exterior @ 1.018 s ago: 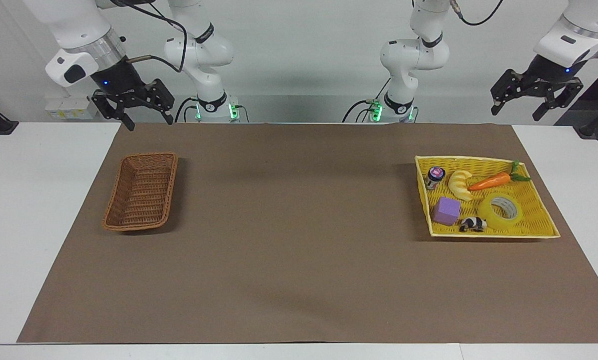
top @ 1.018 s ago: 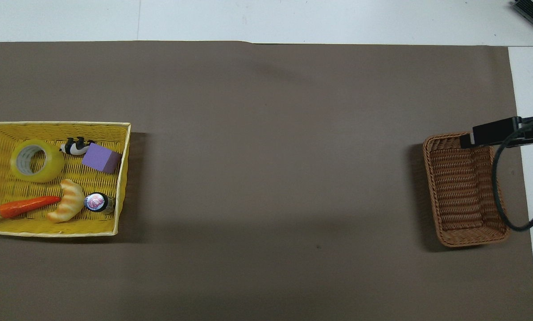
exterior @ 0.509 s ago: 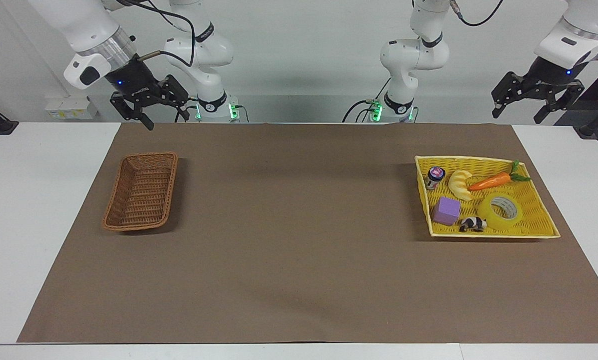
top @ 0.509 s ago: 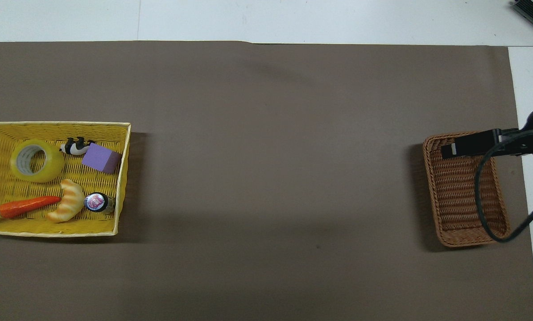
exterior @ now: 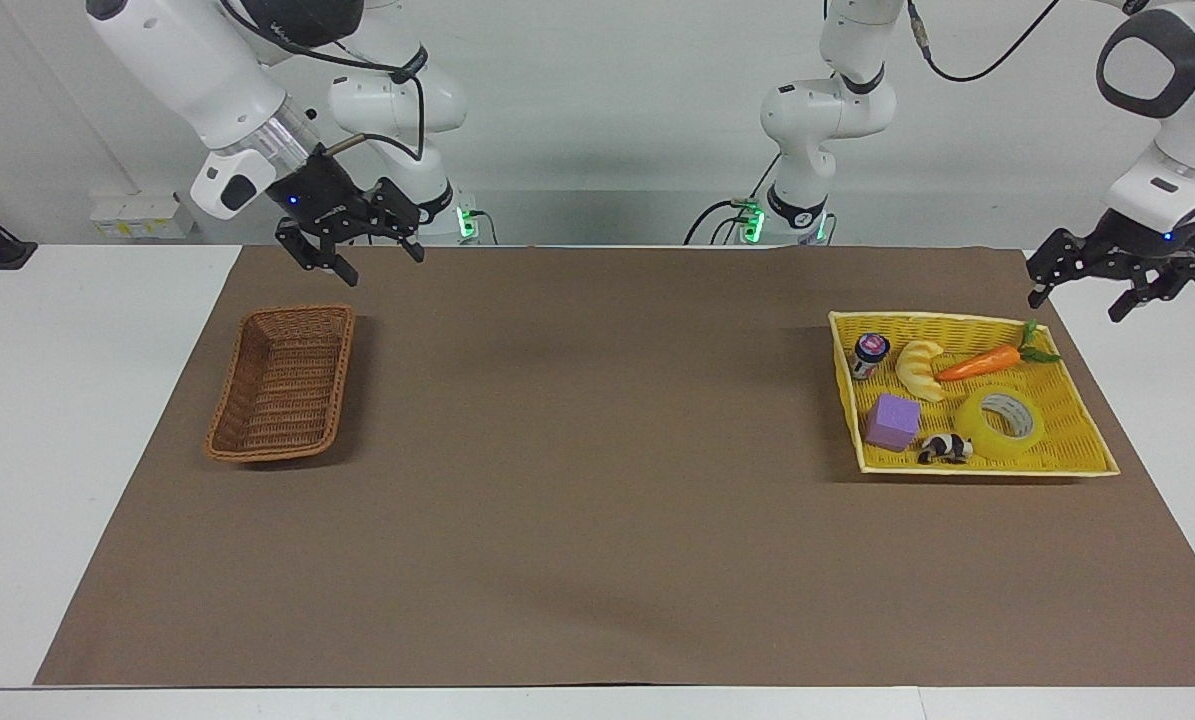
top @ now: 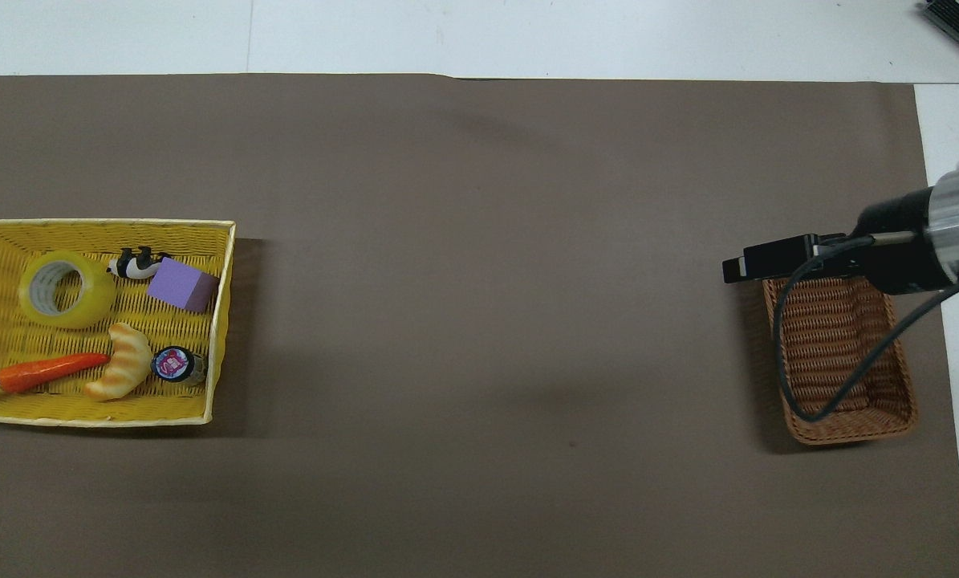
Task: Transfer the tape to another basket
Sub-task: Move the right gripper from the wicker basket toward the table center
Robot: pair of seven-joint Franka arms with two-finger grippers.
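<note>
The tape (exterior: pixel 979 432) (top: pixel 95 303), a yellow translucent roll, lies flat in the yellow basket (exterior: pixel 987 468) (top: pixel 224 321) at the left arm's end of the table. The brown wicker basket (exterior: pixel 282 385) (top: pixel 832 345) stands empty at the right arm's end. My left gripper (exterior: pixel 1077 302) hangs open in the air near the yellow basket's corner farthest from the robots, holding nothing. Up in the air beside the brown basket's end farthest from the robots, my right gripper (exterior: pixel 381 262) (top: pixel 737 269) is open and holds nothing.
Sharing the yellow basket with the tape are a toy carrot (exterior: pixel 977 365), a croissant toy (exterior: pixel 919 370), a purple block (exterior: pixel 893 421), a small jar (exterior: pixel 870 355) and a black-and-white animal figure (exterior: pixel 945 448). A brown mat (exterior: pixel 597 500) covers the table between the baskets.
The right gripper has swung down and toward the table's middle, past the brown basket. The left gripper has dropped lower, close to the yellow basket's corner. Both stayed open.
</note>
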